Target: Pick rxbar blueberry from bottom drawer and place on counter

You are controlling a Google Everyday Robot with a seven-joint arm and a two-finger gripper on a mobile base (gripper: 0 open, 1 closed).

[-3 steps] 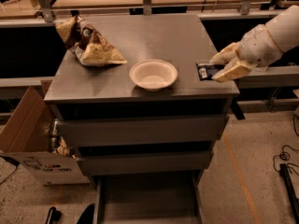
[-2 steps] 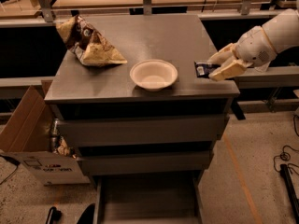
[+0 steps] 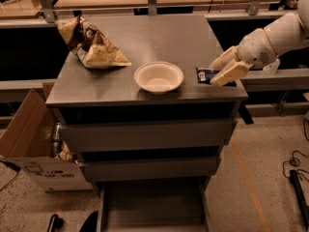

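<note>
The rxbar blueberry (image 3: 204,74), a small dark blue bar, is at the right edge of the counter (image 3: 169,35), just right of the bowl, lying on or just above the surface. My gripper (image 3: 218,73) reaches in from the right, its pale fingers (image 3: 231,72) opening at the bar's right end. The bottom drawer (image 3: 153,202) is pulled open below, and its visible grey tray holds nothing.
A white bowl (image 3: 159,77) sits at the counter's front middle. A tan-and-brown chip bag (image 3: 91,46) lies at the back left. The two upper drawers (image 3: 145,137) are shut. An open cardboard box (image 3: 29,144) stands on the floor to the left. Cables (image 3: 297,170) lie on the floor at right.
The gripper and the bar have moved slightly left and down away from the counter's right edge. Nothing else has moved.
</note>
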